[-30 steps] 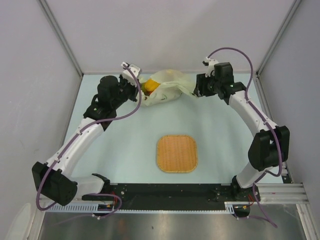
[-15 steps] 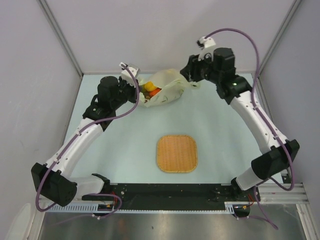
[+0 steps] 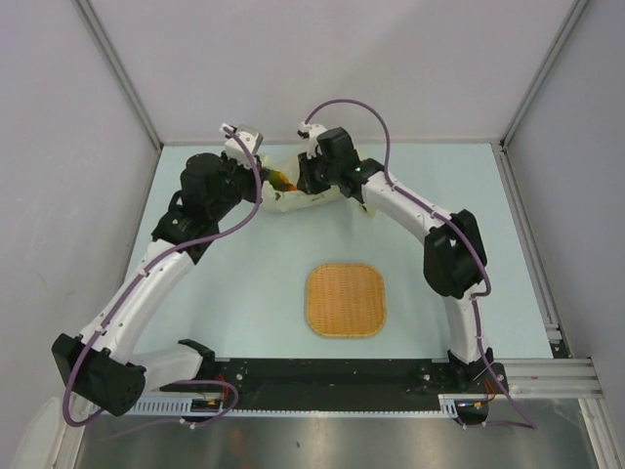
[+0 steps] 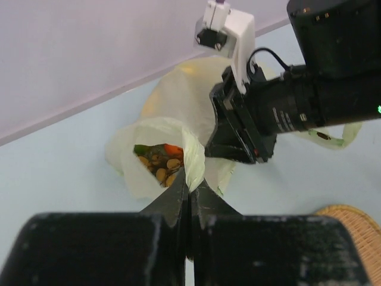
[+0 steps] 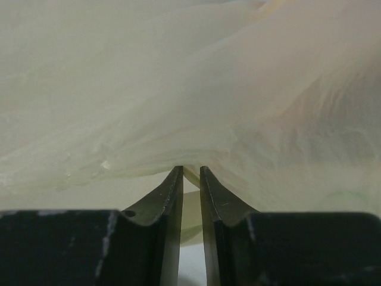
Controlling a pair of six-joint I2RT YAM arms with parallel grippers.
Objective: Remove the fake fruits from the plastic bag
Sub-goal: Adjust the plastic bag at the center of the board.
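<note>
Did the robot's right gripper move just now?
Yes. The right gripper swung left: it was beyond the right edge of the square woven orange mat, and now lines up with the mat's left edge.

My two arms meet at the far end of the pale table (image 3: 244,283), toward 12 o'clock from my bases. My left gripper (image 3: 262,181) sits at the 9 o'clock side of the plastic bag (image 3: 293,202). My right gripper (image 3: 301,181) comes in from about 4 o'clock, and the crumpled bag shows only as pale patches between and below the two. A glimpse of orange-red fake fruits (image 3: 284,180) shows at the bag's 10 o'clock edge, just beside my left gripper. From above I cannot tell how either pair of jaws stands. The woven orange mat (image 3: 345,300) lies flat, well apart, at 5 o'clock from the bag.
</note>
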